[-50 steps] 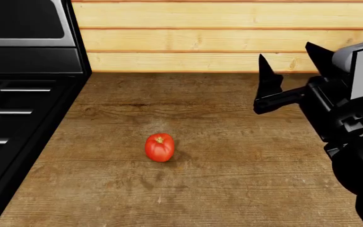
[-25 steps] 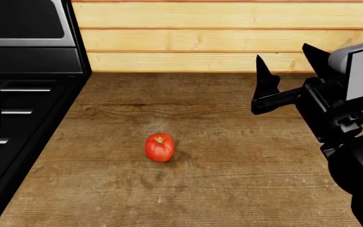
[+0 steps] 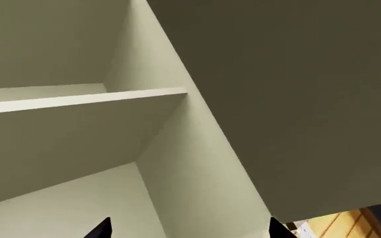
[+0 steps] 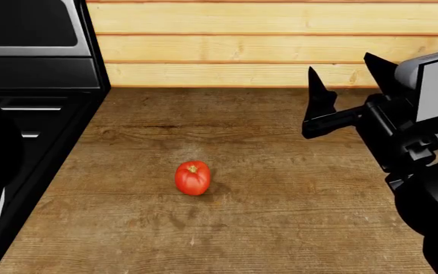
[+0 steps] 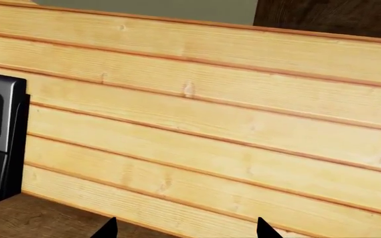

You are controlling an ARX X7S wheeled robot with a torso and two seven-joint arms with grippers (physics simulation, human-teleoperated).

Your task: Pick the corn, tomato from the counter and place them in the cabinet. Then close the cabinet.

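Tomato (image 4: 192,177): one, small, round, bright red with a tiny green stem spot on top. It sits alone on the counter (image 4: 280,228), roughly mid-surface in the head view, nearer the stove side than the right arm, and touches nothing but the wood.

Corn: none visible in any of the three views.

Counter: one, brown wood with visible grain, running back to the plank wall (image 4: 242,45).

Plank wall: one, pale horizontal boards; about four show in the head view and more in the right wrist view.

Stove (image 4: 29,85): one, black, at the counter's left edge, with a dark oven-style panel above it.

Right gripper (image 4: 348,80): one, black, held above the counter's far right part, well apart from the tomato. Its two pointed fingers (image 4: 319,91) are spread with nothing between them. In the right wrist view the two fingertips (image 5: 107,229) show only at the frame edge, facing the plank wall.

Left gripper (image 3: 187,230): one. Two dark fingertips (image 3: 101,229) peek in at the edge of the left wrist view, set wide apart, nothing held.

Cabinet (image 3: 197,163): one, pale grey-green inside, seen by the left wrist camera, with one shelf board (image 3: 85,100) crossing it.

Left arm: a dark shape with a white patch at the head view's lower left edge; too cropped to describe
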